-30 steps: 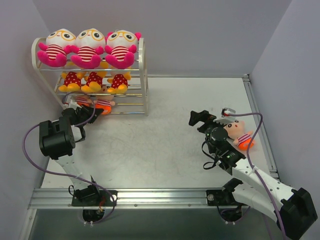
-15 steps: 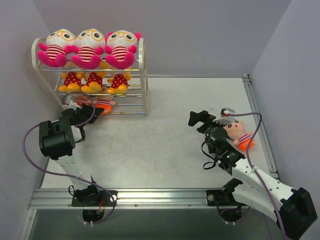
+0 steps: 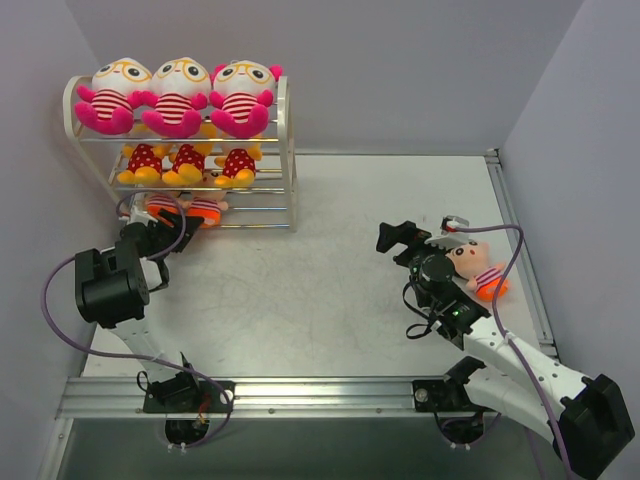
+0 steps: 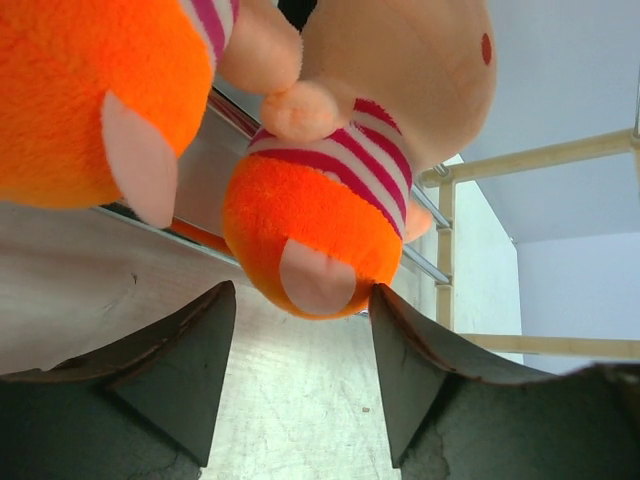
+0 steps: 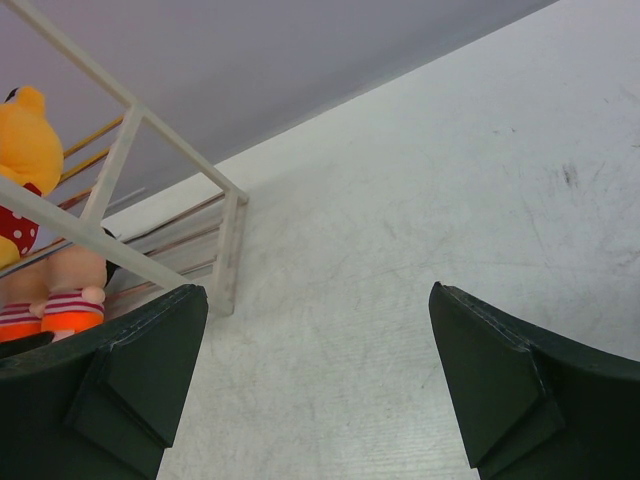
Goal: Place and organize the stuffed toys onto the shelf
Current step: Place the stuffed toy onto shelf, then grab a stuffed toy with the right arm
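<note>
just beyond left tool [image 4: 300,335], orange-pants toy [image 4: 320,215]

This is a robotics lab test cell. A bare metal tabletop [image 3: 330,285] is boxed in by plain lilac-grey wall panels [image 3: 400,70] on its left, far and right sides. An aluminium rail [image 3: 320,397] runs along the near edge, where the left arm [image 3: 108,285] and right arm [image 3: 510,350] are mounted, trailing purple cables [image 3: 46,290]. A small white wire shelf [image 3: 290,150] of plush toys [image 3: 180,95] stands in the far left corner.
</note>
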Available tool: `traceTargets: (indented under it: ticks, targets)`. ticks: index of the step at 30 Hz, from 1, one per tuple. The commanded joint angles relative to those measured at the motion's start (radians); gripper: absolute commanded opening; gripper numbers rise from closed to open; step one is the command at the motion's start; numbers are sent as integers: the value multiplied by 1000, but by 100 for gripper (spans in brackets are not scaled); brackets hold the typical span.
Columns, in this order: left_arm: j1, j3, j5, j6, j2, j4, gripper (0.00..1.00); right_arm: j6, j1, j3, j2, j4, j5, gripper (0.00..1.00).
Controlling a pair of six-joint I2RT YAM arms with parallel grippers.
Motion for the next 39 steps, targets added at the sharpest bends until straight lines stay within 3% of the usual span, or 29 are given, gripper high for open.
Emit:
traceTargets:
  ticks: [1, 10, 18, 23, 29, 33, 39]
  targets:
    - [12, -10, -34, -3, -53, 32, 65, -18, 7, -2, 5, 66, 3, 99]
    - [14, -105, -92, -67, -120, 96, 73, -21, 7, 1, 11, 66, -1, 99]
    - [18, -258, -198, -114, -339, 46, 76, -22, 7, 5, 9, 63, -10, 99]
    - [18, -283, -287, -91, -588, -176, 80, -24, 5, 13, 8, 51, -10, 99]
    - [22, -198, -377, 56, -967, -627, 87, -13, 1, 79, 28, -43, 0, 99]
    - [-29, -53, -412, 212, -1022, -952, 90, 28, -7, 157, 58, -209, 46, 100]
    - [-190, 115, -530, 438, -1110, -1198, 93, 97, -47, 320, 109, -530, 177, 100]
